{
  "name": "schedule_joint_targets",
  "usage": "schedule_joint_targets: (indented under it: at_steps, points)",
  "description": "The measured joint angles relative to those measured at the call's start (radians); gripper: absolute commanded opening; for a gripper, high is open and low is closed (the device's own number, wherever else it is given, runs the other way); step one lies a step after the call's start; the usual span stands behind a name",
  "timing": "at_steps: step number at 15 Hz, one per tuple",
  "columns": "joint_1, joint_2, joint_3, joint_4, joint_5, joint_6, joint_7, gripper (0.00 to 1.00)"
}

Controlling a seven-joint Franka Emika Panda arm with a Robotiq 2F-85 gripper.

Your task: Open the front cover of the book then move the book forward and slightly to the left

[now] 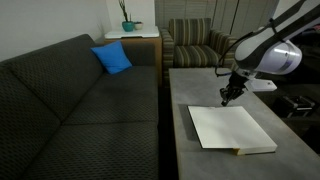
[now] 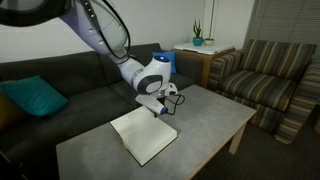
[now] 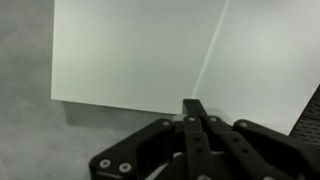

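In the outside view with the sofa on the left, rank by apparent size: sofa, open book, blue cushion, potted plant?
sofa
open book
blue cushion
potted plant
The plant is farthest from the camera, so it may only look small.

In an exterior view the camera stands raised off a short end of the worktop [image 1: 200, 85], looking along it, with the sofa [image 1: 70, 100] at left and the armchair [image 1: 195, 45] beyond. In an exterior view set off a corner, the lens faces across the worktop [image 2: 210, 115] toward the sofa [image 2: 80, 80], with the armchair [image 2: 265, 75] at right. Both exterior views share these, from mid-range. All 3 views take in the book [image 1: 230, 128]. The wrist view looks down from close above its pages [image 3: 140, 50], the pincer [image 3: 193, 104] entering from the bottom edge.
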Motion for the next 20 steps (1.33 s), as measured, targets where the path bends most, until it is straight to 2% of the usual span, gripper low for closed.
schedule_joint_targets:
  at_steps: [14,20]
  points:
    - [0.001,0.0,0.002,0.002,-0.024,0.006,0.011,0.0]
    - [0.006,-0.001,-0.011,0.003,-0.059,0.056,0.049,0.0]
